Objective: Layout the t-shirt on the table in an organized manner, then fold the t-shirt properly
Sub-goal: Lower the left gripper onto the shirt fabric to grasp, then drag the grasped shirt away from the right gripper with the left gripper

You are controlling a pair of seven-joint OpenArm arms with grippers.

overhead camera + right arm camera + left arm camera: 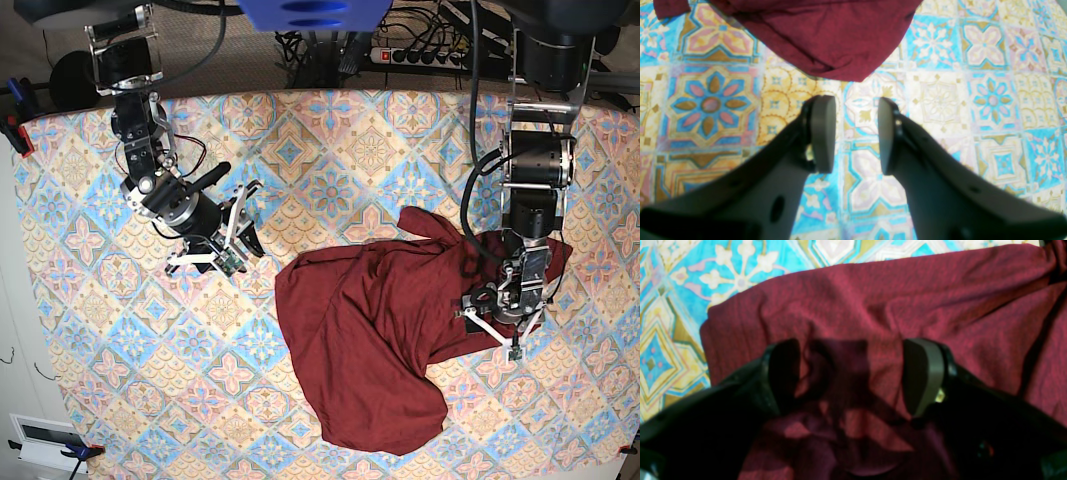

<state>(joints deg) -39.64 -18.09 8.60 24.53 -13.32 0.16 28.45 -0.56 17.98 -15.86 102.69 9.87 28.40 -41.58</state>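
The dark maroon t-shirt (370, 340) lies crumpled and unfolded on the right half of the tiled table (150, 350), one part bunched toward the far right. My left gripper (492, 328) sits over the shirt's right edge. In the left wrist view the left gripper (853, 373) is open, its fingers (923, 373) set wide apart, with rumpled t-shirt (907, 300) fabric lying under and between them. My right gripper (243, 232) hovers left of the shirt. The right wrist view shows the right gripper (855, 133) open over the bare table (973, 100), a rounded edge of the t-shirt (826, 36) just beyond its fingertips.
A power strip and cables (420, 50) lie behind the table's far edge. A red clamp (18, 135) grips the far left corner, and a white box (45, 440) sits off the near left corner. Patterned cloth shows all around the shirt.
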